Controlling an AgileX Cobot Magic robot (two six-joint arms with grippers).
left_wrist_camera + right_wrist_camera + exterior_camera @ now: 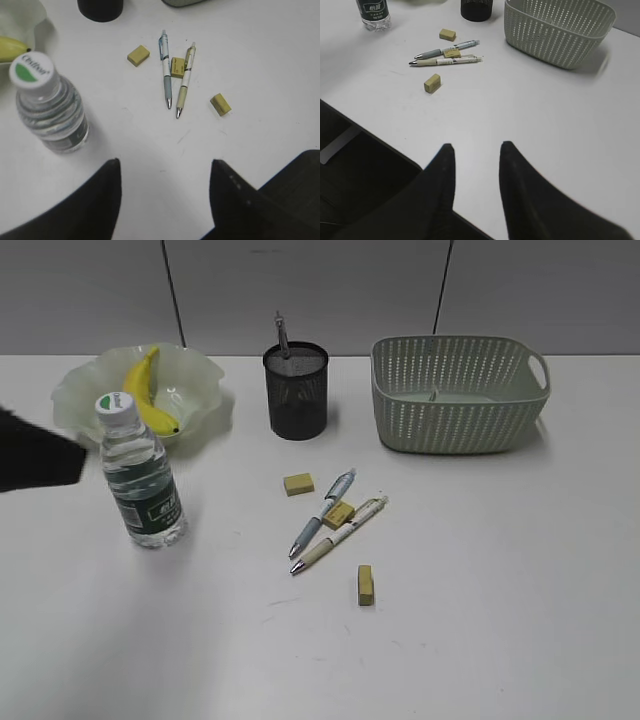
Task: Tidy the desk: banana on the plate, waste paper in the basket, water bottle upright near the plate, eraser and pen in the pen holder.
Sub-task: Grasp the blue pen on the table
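We take the pen holder (296, 391) as our landmark on the white worktop (500, 590). To its left sits the plate (205, 380), with the banana (146, 390) lying in it; to its right stands the basket (458, 392), and inside we make out only a pale shape we cannot identify. One pen-like item already stands in the pen holder. The water bottle (141, 472) stands upright in front of the plate, so we judge those steps done.

What remains lies in front of the pen holder: a blue-grey pen (165, 70) and a cream pen (184, 81) side by side, with one eraser (177, 67) wedged between them and touching both, a second eraser (138, 55) apart toward the bottle side, and a third eraser (220, 104) nearest the worktop's front edge.

We judge the erasers to be light, slightly yielding blocks with good friction, best pinched across their short sides. The pens look light, stiff and smooth; they may roll, so we would grip across the barrel near mid-length. Taking the wedged eraser is likely to nudge both pens.

The left end effector (165, 195) hovers spread and empty near the bottle; the right end effector (476, 172) hangs spread and empty, well apart from the pens.
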